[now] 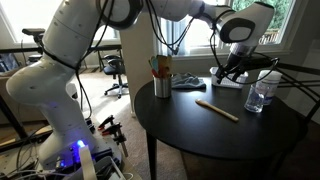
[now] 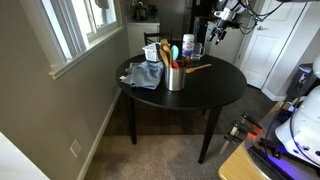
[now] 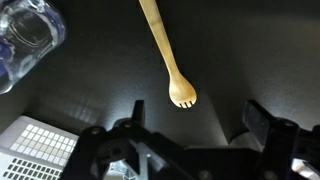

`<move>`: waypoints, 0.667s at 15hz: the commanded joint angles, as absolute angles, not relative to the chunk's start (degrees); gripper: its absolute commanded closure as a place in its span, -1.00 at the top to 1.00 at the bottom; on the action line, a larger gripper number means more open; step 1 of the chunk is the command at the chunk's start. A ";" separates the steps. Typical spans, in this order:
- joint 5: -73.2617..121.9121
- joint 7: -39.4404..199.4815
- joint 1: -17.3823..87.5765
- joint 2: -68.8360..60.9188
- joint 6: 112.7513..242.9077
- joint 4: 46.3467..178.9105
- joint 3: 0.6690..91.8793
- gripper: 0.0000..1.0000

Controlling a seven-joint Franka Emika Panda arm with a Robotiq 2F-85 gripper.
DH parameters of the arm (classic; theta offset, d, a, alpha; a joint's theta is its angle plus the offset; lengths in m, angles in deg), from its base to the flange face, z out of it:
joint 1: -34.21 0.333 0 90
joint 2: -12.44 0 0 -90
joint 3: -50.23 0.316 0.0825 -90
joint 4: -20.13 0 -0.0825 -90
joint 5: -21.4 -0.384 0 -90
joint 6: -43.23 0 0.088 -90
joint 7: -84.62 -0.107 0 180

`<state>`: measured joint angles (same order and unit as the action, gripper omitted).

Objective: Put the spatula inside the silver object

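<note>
One round black table (image 1: 250,135) | carpet (image 2: 160,150), window (image 2: 85,25) beside | fingers (image 3: 265,125) spread, empty, above spatula (image 3: 160,45)

From the wrist, the light wooden spatula (image 3: 159,45) lies flat on the dark desk (image 3: 260,50), its notched head pointing toward the end effector (image 3: 190,135), whose jaws stand wide apart. A clear jar (image 3: 25,35) sits upper left, and a white mesh basket (image 3: 40,150) lower left.

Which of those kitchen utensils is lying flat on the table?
The light wooden spatula; the other utensils stand upright in the silver cup.
</note>
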<state>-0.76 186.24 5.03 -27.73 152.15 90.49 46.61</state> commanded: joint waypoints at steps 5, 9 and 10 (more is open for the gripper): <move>5.09 191.12 5.53 -45.48 140.66 69.46 48.67 1.00; 7.51 194.71 5.79 -52.54 136.92 60.81 48.43 1.00; 9.03 194.84 5.39 -53.49 136.77 59.91 49.52 1.00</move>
<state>5.91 192.27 5.82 -48.84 139.73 66.95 48.56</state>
